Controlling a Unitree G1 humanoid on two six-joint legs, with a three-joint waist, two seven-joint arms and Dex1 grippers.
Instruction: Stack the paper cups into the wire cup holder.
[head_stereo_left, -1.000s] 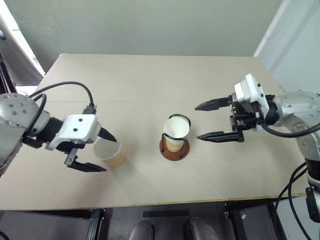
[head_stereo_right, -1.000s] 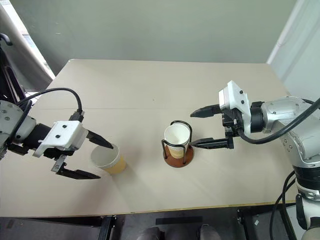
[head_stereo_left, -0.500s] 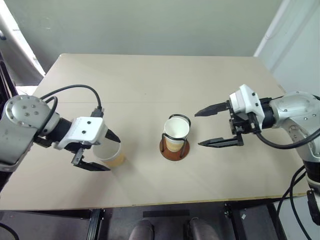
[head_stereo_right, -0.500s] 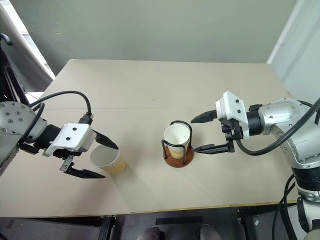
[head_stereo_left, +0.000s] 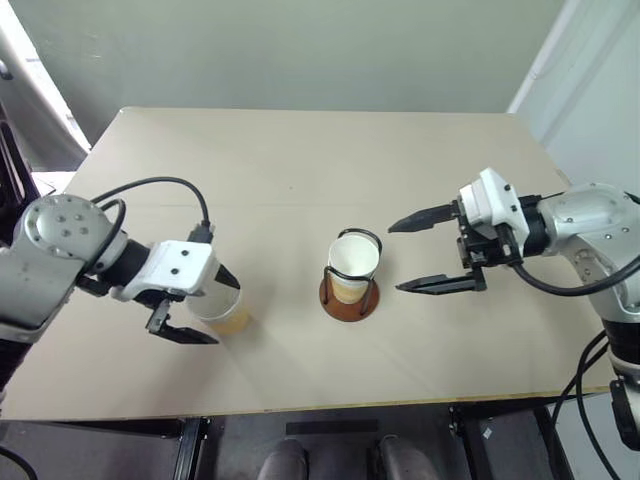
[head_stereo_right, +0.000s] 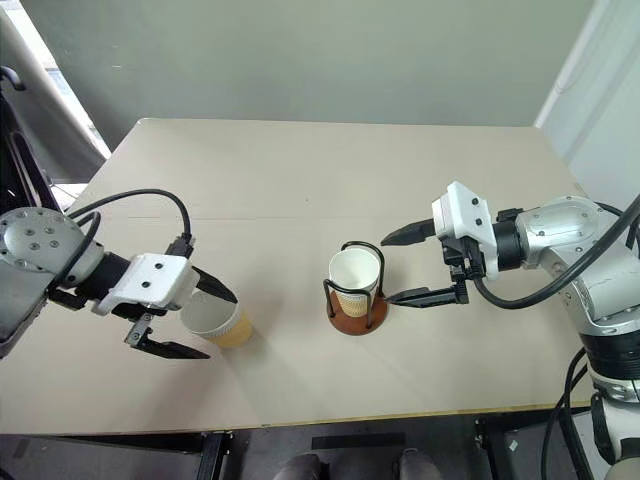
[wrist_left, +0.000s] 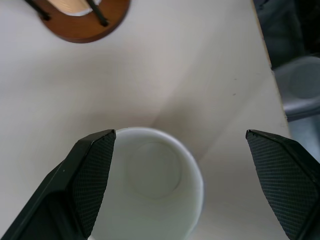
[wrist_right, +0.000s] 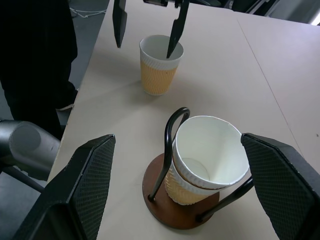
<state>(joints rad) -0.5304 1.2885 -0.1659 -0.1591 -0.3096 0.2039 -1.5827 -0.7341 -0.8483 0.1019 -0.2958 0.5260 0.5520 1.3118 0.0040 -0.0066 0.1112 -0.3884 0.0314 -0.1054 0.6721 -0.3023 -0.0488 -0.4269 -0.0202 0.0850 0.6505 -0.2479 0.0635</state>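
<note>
While the loose paper cup (head_stereo_left: 221, 306) stands upright on the table (head_stereo_left: 300, 170), left of the wire cup holder (head_stereo_left: 349, 290) and well apart from it, the step in hand looks like grasping that cup. The holder sits near the table's middle with nested cups (wrist_right: 207, 157) already inside; they look like two, though I cannot be sure of the count. The left gripper (head_stereo_left: 205, 307) has its fingers spread wide about the loose cup, one finger over the far part of the rim, perhaps dipping inside the mouth, the other on the near side and clear of the wall. To do this well, it should probably close gently on the wall so the paper does not crush, then lift straight before carrying right. The right gripper (head_stereo_left: 425, 250) hangs spread and empty just right of the holder, gripping nothing.
</note>
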